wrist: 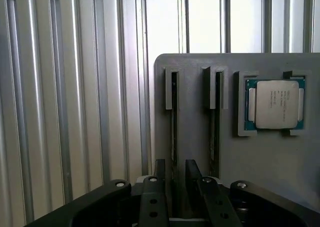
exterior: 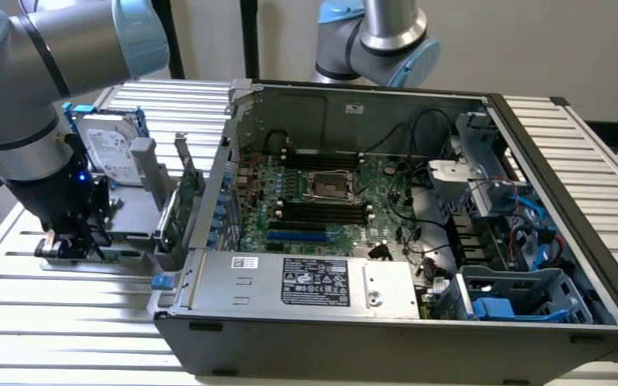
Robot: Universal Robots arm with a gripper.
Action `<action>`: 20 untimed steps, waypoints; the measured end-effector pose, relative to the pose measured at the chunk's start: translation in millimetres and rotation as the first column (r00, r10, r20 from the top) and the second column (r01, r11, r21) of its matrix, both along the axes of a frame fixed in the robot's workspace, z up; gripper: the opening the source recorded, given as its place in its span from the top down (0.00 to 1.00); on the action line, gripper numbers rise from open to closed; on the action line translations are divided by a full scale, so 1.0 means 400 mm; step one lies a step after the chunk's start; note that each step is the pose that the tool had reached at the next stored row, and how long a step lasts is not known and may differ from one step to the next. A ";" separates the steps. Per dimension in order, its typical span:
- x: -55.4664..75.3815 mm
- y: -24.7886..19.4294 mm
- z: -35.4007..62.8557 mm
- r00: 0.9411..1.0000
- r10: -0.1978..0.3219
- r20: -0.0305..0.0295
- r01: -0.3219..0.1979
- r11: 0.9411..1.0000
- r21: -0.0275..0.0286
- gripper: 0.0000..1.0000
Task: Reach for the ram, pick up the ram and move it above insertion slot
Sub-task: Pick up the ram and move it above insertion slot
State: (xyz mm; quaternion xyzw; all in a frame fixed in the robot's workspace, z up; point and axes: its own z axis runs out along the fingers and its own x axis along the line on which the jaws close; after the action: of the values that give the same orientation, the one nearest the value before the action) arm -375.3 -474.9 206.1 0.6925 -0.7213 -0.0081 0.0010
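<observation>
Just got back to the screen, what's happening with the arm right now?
The gripper is down at the grey holder beside the open computer case. In the wrist view its open jaws straddle a ram stick standing on edge in one holder slot, not yet clamped or lifted. A processor chip sits in another pocket of the holder.

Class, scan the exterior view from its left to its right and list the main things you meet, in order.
gripper → hard drive → green expansion card → processor socket → grey plastic bay
</observation>
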 end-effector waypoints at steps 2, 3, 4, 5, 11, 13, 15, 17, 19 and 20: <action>0.000 0.001 -0.005 1.000 0.000 -0.002 0.000 1.000 0.000 0.69; 0.000 0.001 -0.008 1.000 0.000 -0.003 0.000 1.000 0.000 0.69; -0.001 0.001 -0.010 1.000 0.000 -0.004 0.000 1.000 0.000 0.69; -0.001 0.002 -0.011 1.000 0.000 -0.006 0.000 1.000 0.000 0.69; -0.001 0.003 -0.017 1.000 0.000 -0.010 0.000 1.000 0.000 0.78; -0.001 0.003 -0.017 1.000 0.000 -0.012 0.000 1.000 0.000 0.87; -0.001 0.003 -0.018 1.000 0.000 -0.013 0.000 1.000 0.000 0.87; -0.001 0.003 -0.018 1.000 0.000 -0.013 0.000 1.000 0.000 0.87; -0.001 0.003 -0.018 1.000 0.000 -0.013 0.000 1.000 0.000 0.87; -0.001 0.003 -0.018 1.000 0.000 -0.013 0.000 1.000 0.000 0.87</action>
State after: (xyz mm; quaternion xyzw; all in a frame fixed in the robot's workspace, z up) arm -375.6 -473.7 198.9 0.6926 -0.7212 -0.0125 0.0056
